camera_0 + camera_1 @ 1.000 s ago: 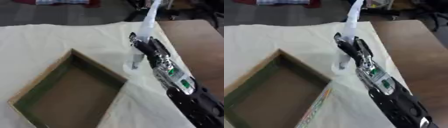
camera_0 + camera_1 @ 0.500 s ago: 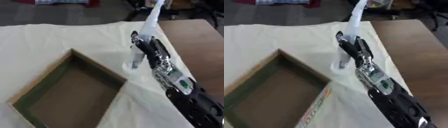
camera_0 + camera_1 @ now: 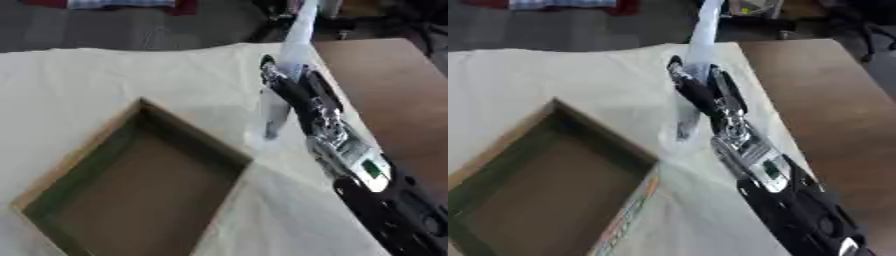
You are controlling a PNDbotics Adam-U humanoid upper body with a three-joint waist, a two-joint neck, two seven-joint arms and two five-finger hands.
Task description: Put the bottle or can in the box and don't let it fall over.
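My right hand point(image 3: 293, 92) was wrapped round the tall, pale, clear plastic bottle point(image 3: 278, 107), top-heavy enough to tip crossing the open cardboard box's point(image 3: 188, 131) rim.

readable text: none | box point(image 3: 636, 212) outer wall, lower centre of frame: coloured print strip, letters too blurred to read | right hand point(image 3: 302, 95) wrist: green-and-white panel, no legible marking | bottle point(image 3: 278, 105): no label legible
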